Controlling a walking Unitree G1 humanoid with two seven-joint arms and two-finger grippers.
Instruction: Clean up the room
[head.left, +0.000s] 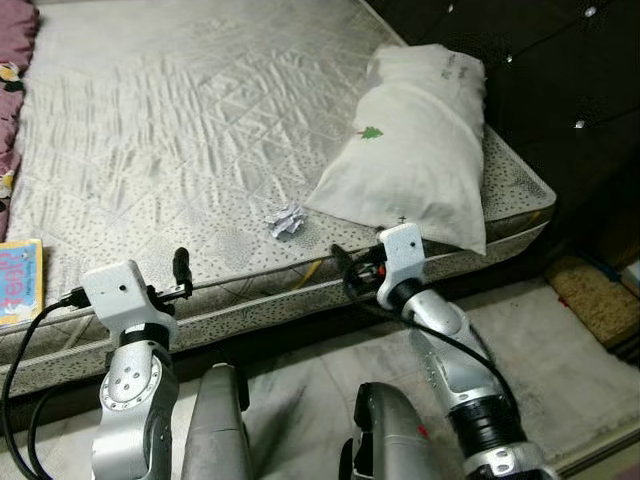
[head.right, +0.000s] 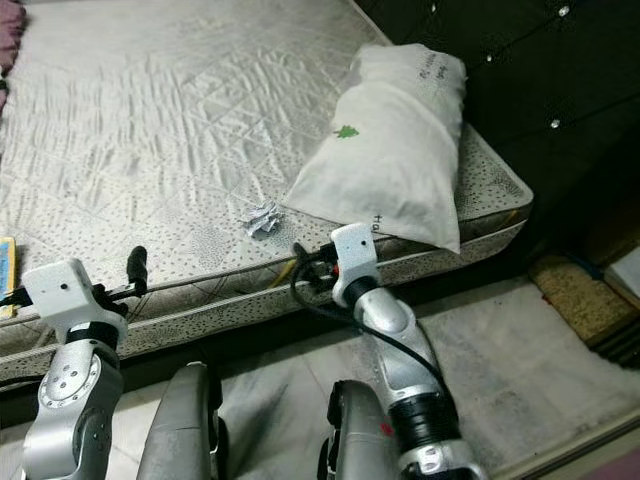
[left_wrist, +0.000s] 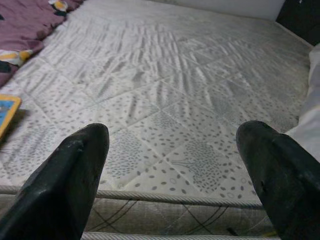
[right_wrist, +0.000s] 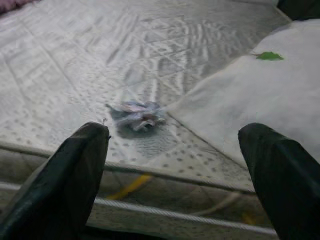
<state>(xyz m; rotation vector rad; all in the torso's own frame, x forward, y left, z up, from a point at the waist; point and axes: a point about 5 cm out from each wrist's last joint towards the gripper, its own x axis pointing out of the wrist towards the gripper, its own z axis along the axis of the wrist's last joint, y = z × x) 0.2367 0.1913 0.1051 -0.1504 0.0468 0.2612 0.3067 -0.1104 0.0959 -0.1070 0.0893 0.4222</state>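
Note:
A small crumpled paper wad (head.left: 286, 221) lies on the bare quilted mattress (head.left: 180, 120), close to the near corner of a white pillow (head.left: 415, 150). My right gripper (right_wrist: 175, 135) is open at the mattress's front edge, a short way before the wad (right_wrist: 137, 114), which lies just beyond and between its fingers. Further left along the same edge, my left gripper (left_wrist: 172, 137) is open too, with nothing but bare mattress between its fingers. In the left eye view the right gripper (head.left: 345, 262) sits below the pillow's corner, and the left gripper (head.left: 181, 270) is level with it.
A colourful book (head.left: 20, 280) lies at the mattress's front left corner. A purple blanket (head.left: 12, 60) bunches along the left side. A dark tufted headboard (head.left: 560, 70) stands at the right. A brown mat (head.left: 590, 295) and pale floor tiles lie beside the bed.

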